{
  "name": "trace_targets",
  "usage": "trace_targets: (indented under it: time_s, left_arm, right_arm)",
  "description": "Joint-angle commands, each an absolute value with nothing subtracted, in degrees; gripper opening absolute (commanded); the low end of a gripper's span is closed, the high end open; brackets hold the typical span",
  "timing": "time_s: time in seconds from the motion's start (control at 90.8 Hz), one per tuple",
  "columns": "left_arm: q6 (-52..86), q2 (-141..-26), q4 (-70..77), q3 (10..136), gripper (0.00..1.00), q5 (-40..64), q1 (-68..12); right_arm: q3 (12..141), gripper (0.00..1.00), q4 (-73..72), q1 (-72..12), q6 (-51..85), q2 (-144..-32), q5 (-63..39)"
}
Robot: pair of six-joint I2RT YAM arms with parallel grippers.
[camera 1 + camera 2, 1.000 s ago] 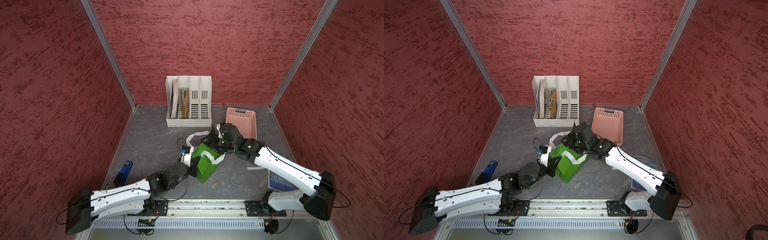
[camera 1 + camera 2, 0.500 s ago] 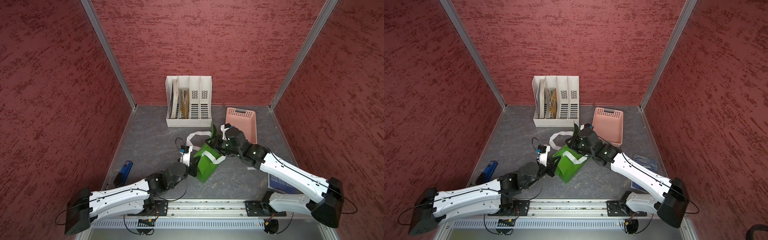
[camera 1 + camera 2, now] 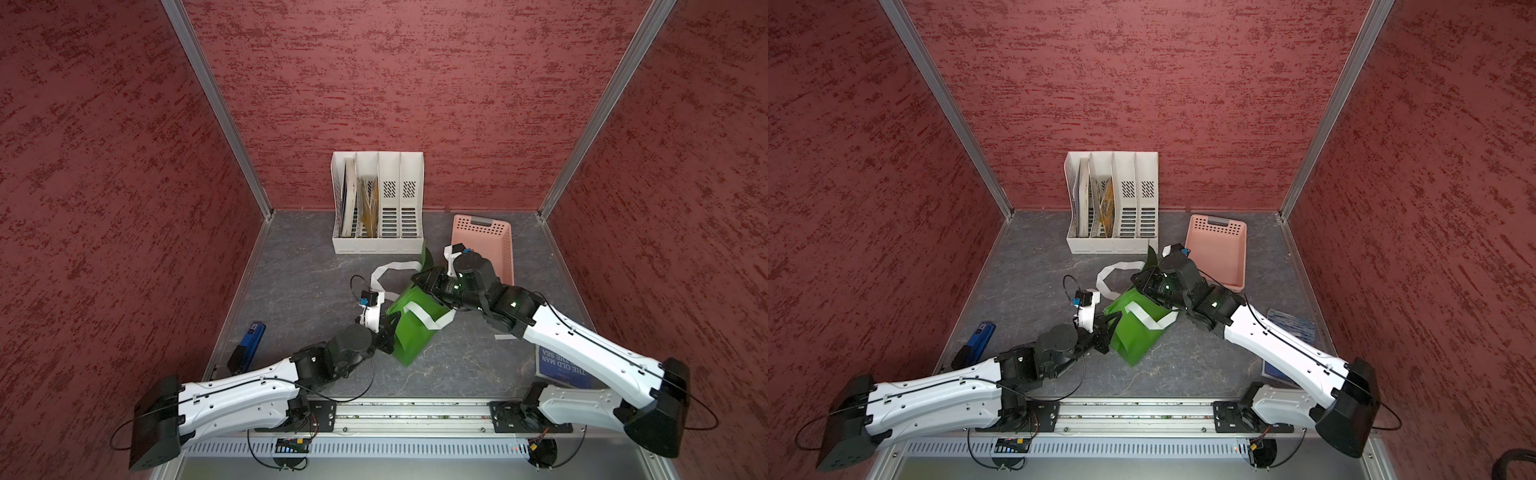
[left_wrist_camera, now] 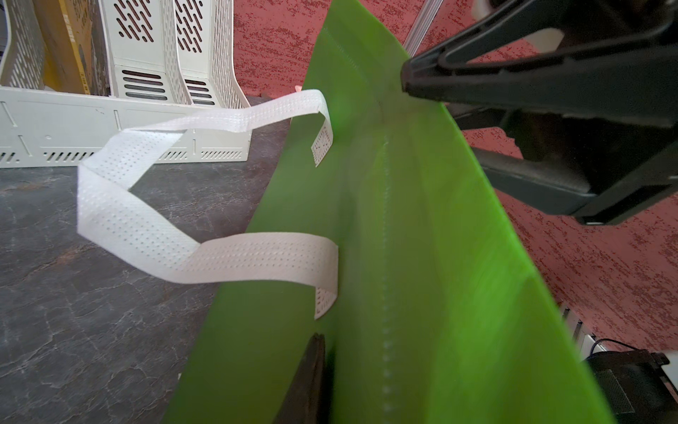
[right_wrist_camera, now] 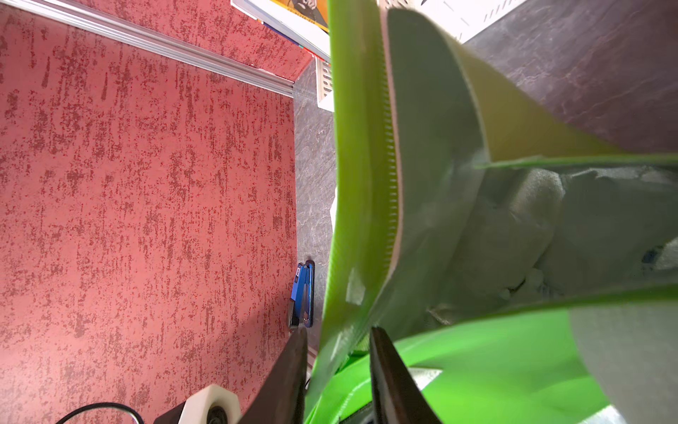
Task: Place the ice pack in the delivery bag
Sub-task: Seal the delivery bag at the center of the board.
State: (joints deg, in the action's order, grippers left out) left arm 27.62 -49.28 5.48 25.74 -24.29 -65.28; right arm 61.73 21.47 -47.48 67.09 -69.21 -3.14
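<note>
The bright green delivery bag (image 3: 409,336) (image 3: 1133,336) stands tilted in the middle of the floor, its white strap handles (image 3: 390,268) hanging loose. My left gripper (image 3: 388,328) (image 4: 323,352) is shut on the bag's near side wall (image 4: 422,257); only one finger shows. My right gripper (image 3: 417,282) (image 5: 337,334) is closing over the far rim, with green fabric between its fingers. The silver lining (image 5: 495,227) shows inside. A flat pale-blue patterned pack (image 3: 1298,324), apparently the ice pack, lies on the floor by the right arm.
A white file organizer (image 3: 378,203) stands at the back wall. A pink perforated basket (image 3: 488,245) sits right of it, just behind the right wrist. A blue stapler (image 3: 249,343) lies at the left edge. A blue book (image 3: 561,365) lies under the right arm.
My right gripper has risen slightly and shifted a little toward the back and its jaws have narrowed on the bag's rim. The left gripper has kept its hold and barely moved.
</note>
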Motion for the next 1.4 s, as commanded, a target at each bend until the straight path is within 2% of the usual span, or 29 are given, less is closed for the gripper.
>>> trace_targets:
  time_s: [0.0,0.165,0.397,0.496,0.551,0.881,0.97,1.036,1.245,1.388]
  left_arm:
    - [27.78,-48.89,4.77,25.71,0.15,-24.58,-65.39]
    - [27.76,-48.9,4.89,25.66,0.15,-24.86,-65.37]
    - [27.89,-49.01,4.93,25.66,0.14,-25.05,-65.26]
    - [28.16,-48.91,5.12,25.58,0.14,-25.17,-65.09]
    - [28.41,-48.9,5.18,25.58,0.14,-25.05,-64.91]
    - [29.89,-48.79,6.06,25.53,0.19,-21.88,-64.47]
    - [29.97,-48.55,6.18,25.73,0.24,-20.65,-64.32]
    - [30.06,-48.33,6.16,25.9,0.37,-19.6,-64.29]
    - [30.35,-47.27,5.93,26.32,0.63,-17.94,-64.25]
    - [30.15,-46.83,4.86,26.53,0.64,-19.44,-64.2]
  right_arm:
    - [63.12,0.32,24.54,-47.81,67.74,-67.98,-1.74]
    - [61.94,0.23,25.51,-47.81,68.08,-68.09,-2.77]
    - [59.77,0.17,25.68,-48.07,67.16,-67.27,-2.46]
    - [55.25,0.07,20.59,-48.07,67.19,-66.41,-2.65]
    - [52.69,0.04,16.73,-48.08,67.48,-66.07,-2.77]
    - [45.51,0.02,-2.2,-48.1,61.48,-69.13,-0.97]
    - [42.6,0.02,-8.59,-48.09,61.82,-69.83,-0.37]
    - [41.74,0.01,-10.66,-48.14,61.39,-70.1,0.4]
    - [41.0,0.0,-11.26,-48.13,59.43,-69.31,3.41]
    - [41.72,0.0,-10.14,-48.11,58.55,-68.28,3.55]
